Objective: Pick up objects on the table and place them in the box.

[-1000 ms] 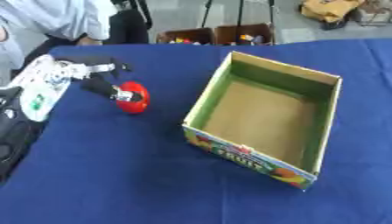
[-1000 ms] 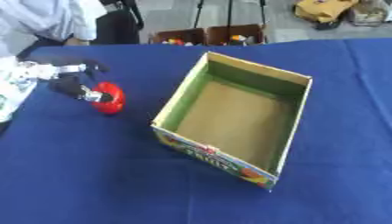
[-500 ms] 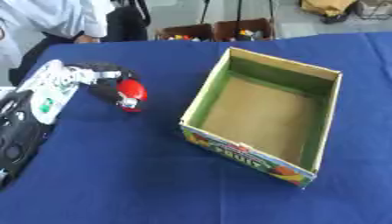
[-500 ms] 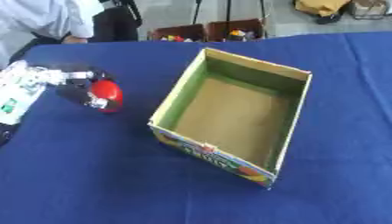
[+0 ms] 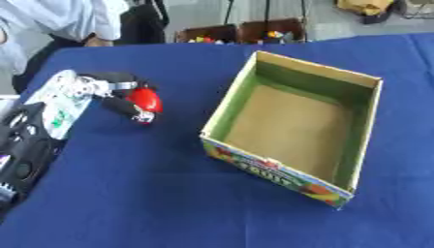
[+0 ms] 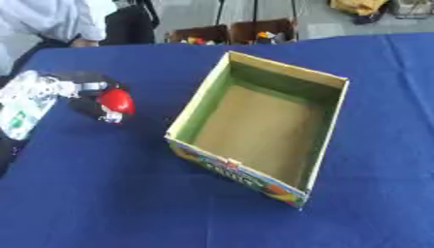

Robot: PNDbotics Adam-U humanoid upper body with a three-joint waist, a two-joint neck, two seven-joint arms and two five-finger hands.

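Observation:
A small red object is pinched between the dark fingers and thumb of my left hand, on the blue table at the left. My left arm comes in from the lower left, white and black. To its right stands the open cardboard box, green inside with a brown floor and a fruit print on its front wall; nothing lies in it. My right hand shows in neither view.
The blue tablecloth covers the whole work area. Behind the far edge stand crates with small colourful items, and a person in a light shirt is at the far left corner.
My left hand has closed on the red object, which is still on the cloth. The whole picture has shifted slightly, so the camera has moved too.

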